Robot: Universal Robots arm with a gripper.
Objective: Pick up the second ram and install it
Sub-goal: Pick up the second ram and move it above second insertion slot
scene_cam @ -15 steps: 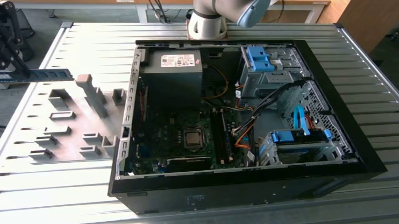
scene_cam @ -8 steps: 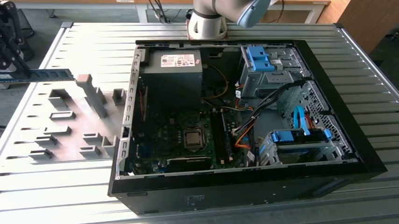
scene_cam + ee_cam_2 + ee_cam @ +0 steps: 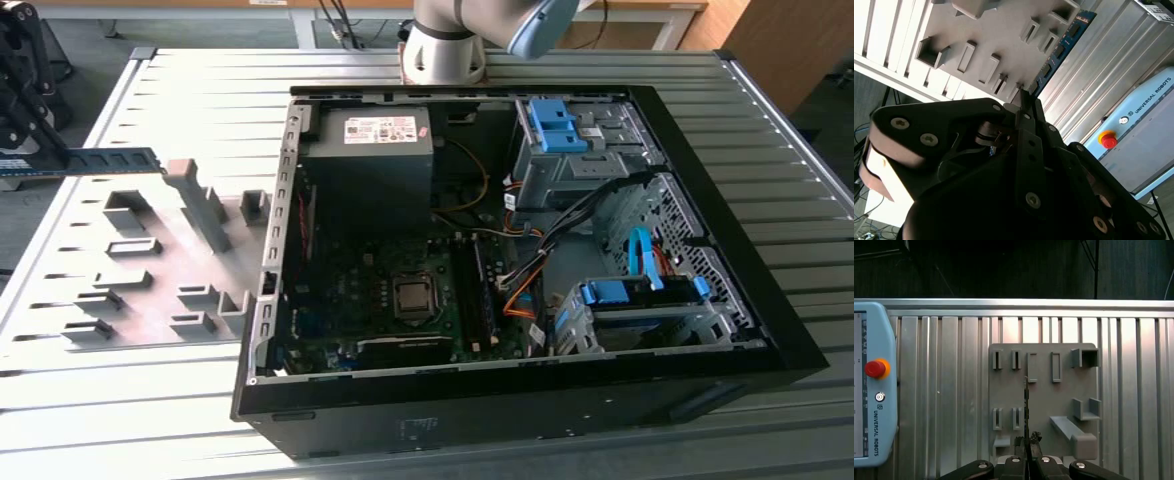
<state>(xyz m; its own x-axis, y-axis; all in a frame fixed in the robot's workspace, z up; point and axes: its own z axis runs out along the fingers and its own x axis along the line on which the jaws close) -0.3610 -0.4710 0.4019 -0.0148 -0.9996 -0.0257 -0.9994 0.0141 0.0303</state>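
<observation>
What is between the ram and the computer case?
In the exterior view, the grey holder plate lies between the ram and the case, with its upright blocks standing in that stretch.

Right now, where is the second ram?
At the exterior view's left, the second ram is by the grey holder tray, outside the open computer case; the first wrist view shows the claw gripping it.

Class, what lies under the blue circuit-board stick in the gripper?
The grey slotted plastic holder plate, on the ribbed metal table, lies below the thin blue circuit-board stick. The stick's edge hides a narrow strip of plate.
</observation>
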